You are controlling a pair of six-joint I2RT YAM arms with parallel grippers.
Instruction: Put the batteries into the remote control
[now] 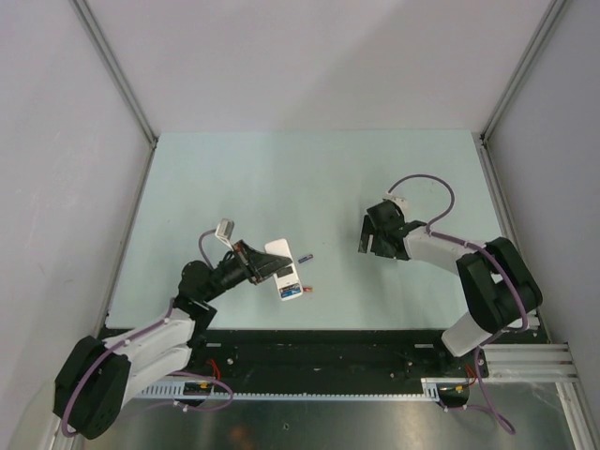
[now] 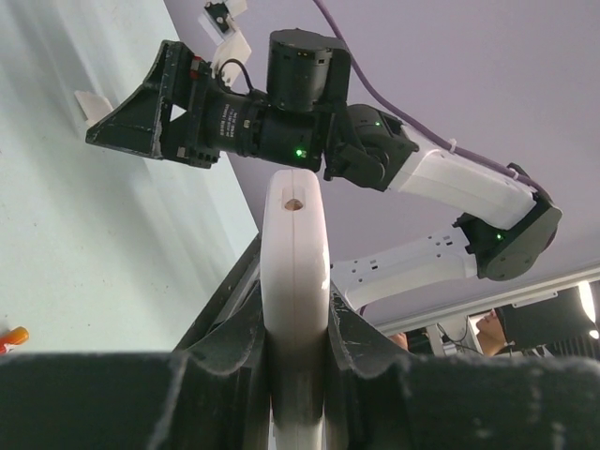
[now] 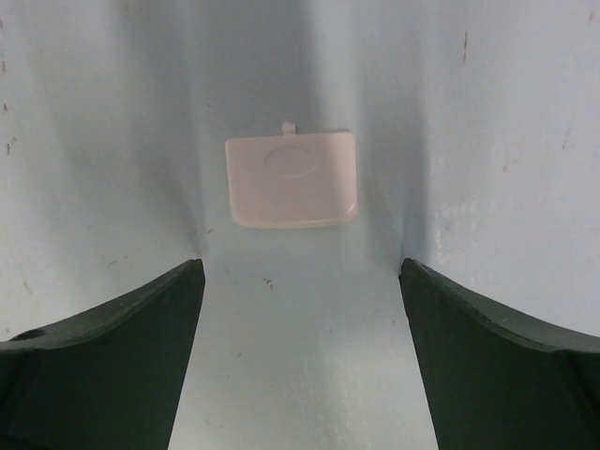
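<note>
**Top view.** Pale table (image 1: 281, 178). The left gripper (image 1: 265, 264) is clamped on the white remote (image 1: 284, 274), which lies slantwise left of the table's centre, towards the near edge. A blue patch (image 1: 293, 293) shows at the remote's near end, too small to tell what it is. The dark battery (image 1: 306, 255) lies on the table just right of the remote, apart from it. The red battery (image 1: 309, 288) lies near the remote's near end, also on the table. The right gripper (image 1: 368, 240) is well apart to the right and points down at the table, with its jaws spread.

**Left wrist.** The remote (image 2: 295, 272) is seen edge-on and upright between the two dark fingers (image 2: 239, 328), which press on both of its sides. The left gripper (image 2: 295, 314) has a narrow gap, filled by the remote. An orange-red tip at the left edge is the red battery (image 2: 11, 336), on the table. Beyond, the right arm (image 2: 450, 183) reaches in, its gripper head just above a small white cover (image 2: 94, 105).

**Right wrist.** The right gripper (image 3: 300, 267) is wide, with nothing between the fingers (image 3: 122, 347). The cover (image 3: 292, 180) lies flat on the table (image 3: 487, 141) ahead of the fingertips, touching neither. It is a rounded rectangle with a small tab on its far edge.
</note>
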